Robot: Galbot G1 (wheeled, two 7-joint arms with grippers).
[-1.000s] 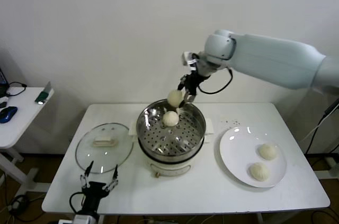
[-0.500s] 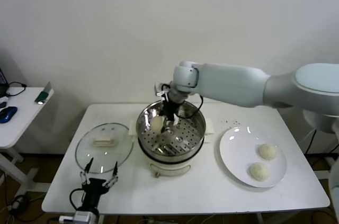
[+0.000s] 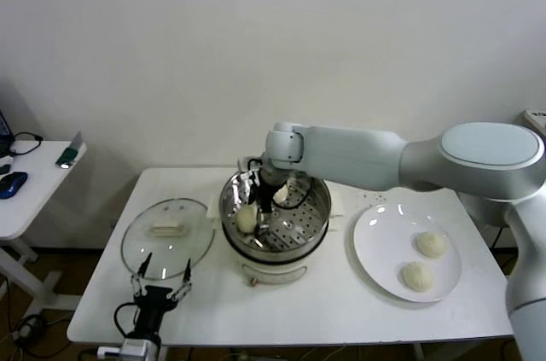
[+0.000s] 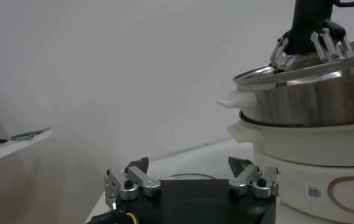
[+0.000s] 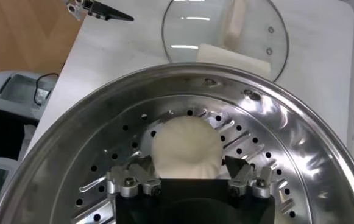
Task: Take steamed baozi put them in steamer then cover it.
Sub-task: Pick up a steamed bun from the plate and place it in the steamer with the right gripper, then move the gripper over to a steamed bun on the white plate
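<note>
I counted two steamed baozi in the steamer (image 3: 275,218): one bun (image 3: 246,219) on the perforated floor at its left side, a second bun (image 3: 281,195) farther back near the far wall. The right gripper (image 3: 258,203) was down inside the pot, directly over the nearer bun. In the right wrist view its fingers stood spread to either side of that bun (image 5: 186,148), which sat on the basket floor on its own, so I judged it set down and let go rather than clamped.

Two more baozi were on the white plate (image 3: 380,241) to the right of the steamer, one (image 3: 431,244) behind the other (image 3: 418,276). The cover (image 3: 167,235) lay flat on the table (image 3: 324,310) just left of the pot, handle up.

My left gripper (image 3: 159,288) hovered low at the table's near edge, in front of the cover, fingers apart and holding nothing.

By my reckoning I was about halfway through: two buns placed, two to carry over from the plate, and the cover not yet on the pot.
</note>
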